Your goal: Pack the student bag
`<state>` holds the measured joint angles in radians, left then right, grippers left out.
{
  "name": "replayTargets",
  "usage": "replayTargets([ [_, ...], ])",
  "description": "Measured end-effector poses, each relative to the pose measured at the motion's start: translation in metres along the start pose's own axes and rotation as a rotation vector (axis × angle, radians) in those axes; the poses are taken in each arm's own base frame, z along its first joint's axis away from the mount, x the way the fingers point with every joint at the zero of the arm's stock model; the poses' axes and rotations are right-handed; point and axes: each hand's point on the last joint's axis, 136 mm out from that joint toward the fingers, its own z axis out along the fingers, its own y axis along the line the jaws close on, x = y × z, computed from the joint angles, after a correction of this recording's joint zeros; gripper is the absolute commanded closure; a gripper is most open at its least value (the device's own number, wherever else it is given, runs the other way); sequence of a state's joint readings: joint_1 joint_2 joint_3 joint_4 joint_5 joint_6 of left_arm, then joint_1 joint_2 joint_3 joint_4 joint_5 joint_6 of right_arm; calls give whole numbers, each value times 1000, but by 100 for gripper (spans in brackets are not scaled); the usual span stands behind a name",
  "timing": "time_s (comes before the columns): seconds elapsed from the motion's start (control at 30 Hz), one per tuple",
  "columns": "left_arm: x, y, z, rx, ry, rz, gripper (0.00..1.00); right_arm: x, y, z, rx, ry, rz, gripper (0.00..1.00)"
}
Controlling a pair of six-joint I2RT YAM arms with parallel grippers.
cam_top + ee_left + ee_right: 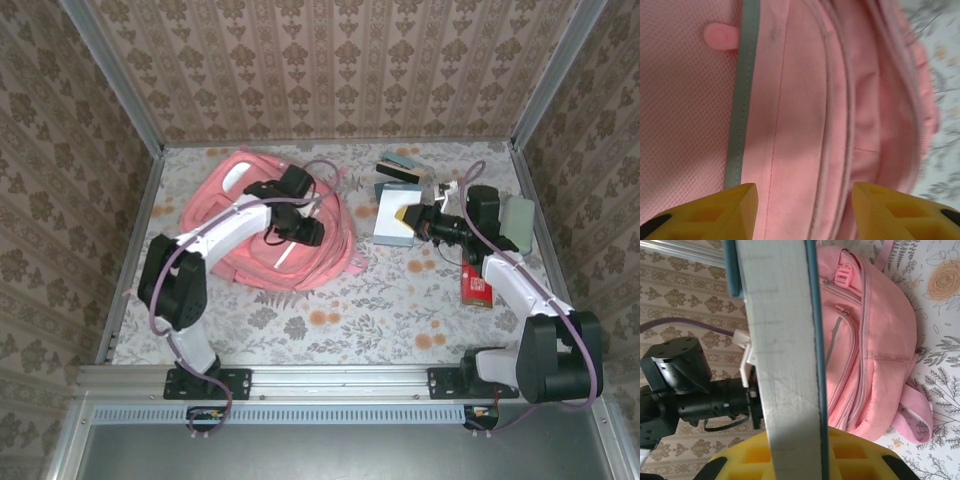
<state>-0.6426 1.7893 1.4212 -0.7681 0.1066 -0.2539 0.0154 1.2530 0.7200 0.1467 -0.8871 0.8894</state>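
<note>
**Left gripper (804, 194) loose over the student bag (690, 110), right gripper (409, 217) holding a book (782, 340)**

We saw the left gripper hanging right over the pink student bag. Its two yellow fingers (735, 207) stood apart, and nothing was between them. Under them lay pink cloth, a grey strip and the curved seams of the bag's pockets. We could not tell if the fingers touched the cloth.

The right gripper was clamped on a thin book. From the wrist camera we saw the book on its edge, with white pages between two blue-green covers. It stood up out of the yellow fingers (860, 455).

Past the book, the student bag lay flat on the flowered table (330, 320). Its front pockets faced up, and one pink strap lay out on the cloth. From above, the bag was off to the left of the right gripper and well apart from it.

A small red thing (477, 290) lay in front of the right gripper, close beside its arm. A pale green flat thing (519, 223) lay to the gripper's right. A little pile of dark things (400, 166) lay farther back, near the wall.
</note>
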Motion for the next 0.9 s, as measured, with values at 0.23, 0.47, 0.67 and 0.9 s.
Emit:
replayTargets([
  [0.23, 2, 3, 30, -165, 48, 139, 44, 9, -11, -2, 20, -2, 21, 100],
  [0.47, -1, 4, 42, -279, 57, 233, 44, 12, -8, -6, 16, -14, 9, 100],
  [0.67, 1, 1, 47, -369, 60, 323, 98, 13, -9, -7, 16, -14, 11, 100],
  [0.9, -3, 2, 32, -415, 38, 339, 100, 17, -12, -5, 24, -9, 41, 100],
])
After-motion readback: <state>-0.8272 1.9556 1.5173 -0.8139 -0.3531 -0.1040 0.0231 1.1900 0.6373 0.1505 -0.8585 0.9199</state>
